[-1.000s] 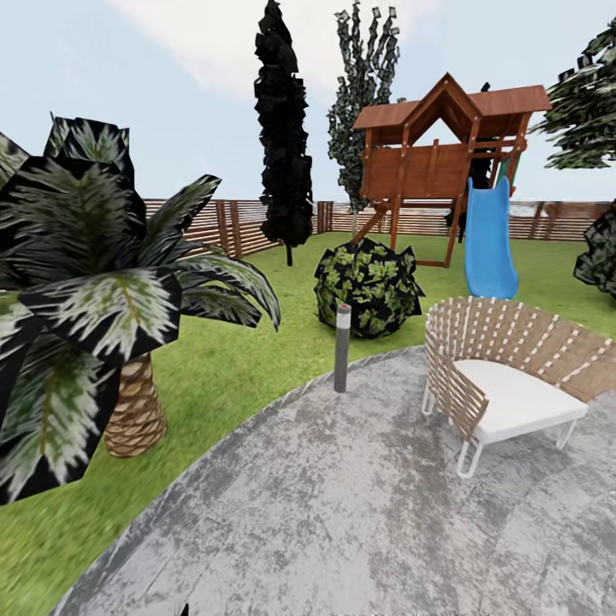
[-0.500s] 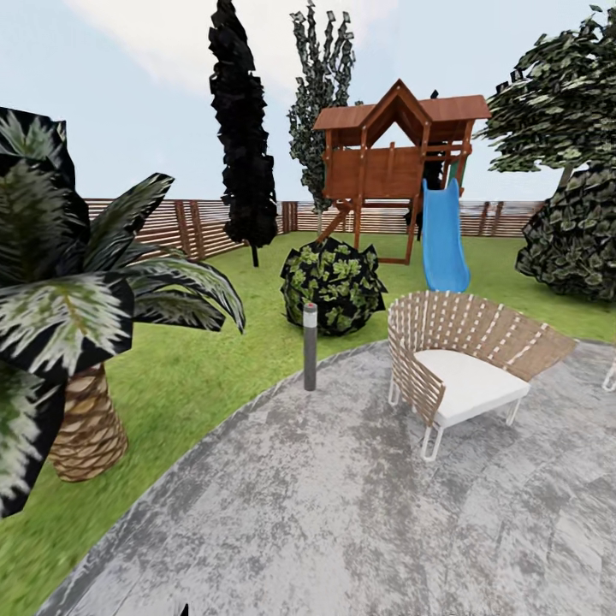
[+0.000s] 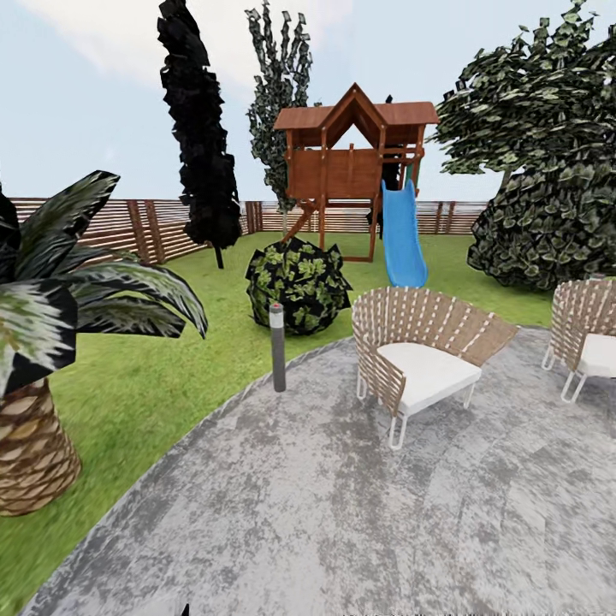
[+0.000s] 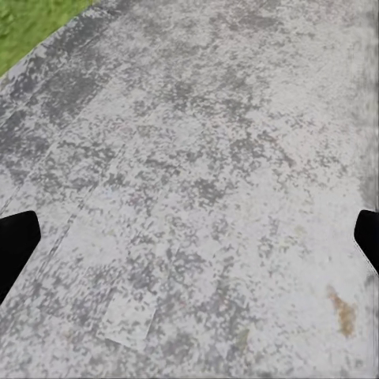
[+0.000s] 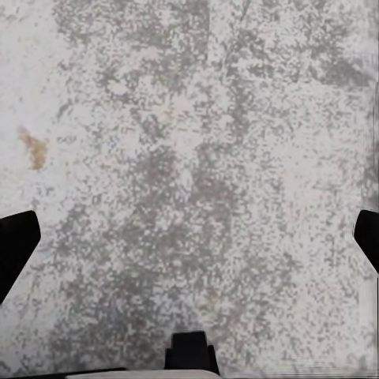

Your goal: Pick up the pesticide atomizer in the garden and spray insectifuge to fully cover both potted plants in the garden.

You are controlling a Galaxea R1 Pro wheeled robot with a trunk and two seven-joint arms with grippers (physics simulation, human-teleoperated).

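On the grey patio (image 3: pixel 342 513), the robot is hunting: no bottle or small potted plants in sight, just a lamp post (image 3: pixel 277 346) at 11 o'clock and 2 chairs (image 3: pixel 423 364) toward 1. Left gripper (image 4: pixel 189 237) and right gripper (image 5: pixel 189 241) hang spread wide, empty; next it needs to look around for the bottle.

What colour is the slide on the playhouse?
Bright blue; the slide hangs off the brown wooden playhouse. It shows best in the head view.

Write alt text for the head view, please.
A round grey patio holds two slatted chairs and a grey bollard lamp at its edge. Beyond lie lawn, a palm, a wooden playhouse with blue slide, and fence.
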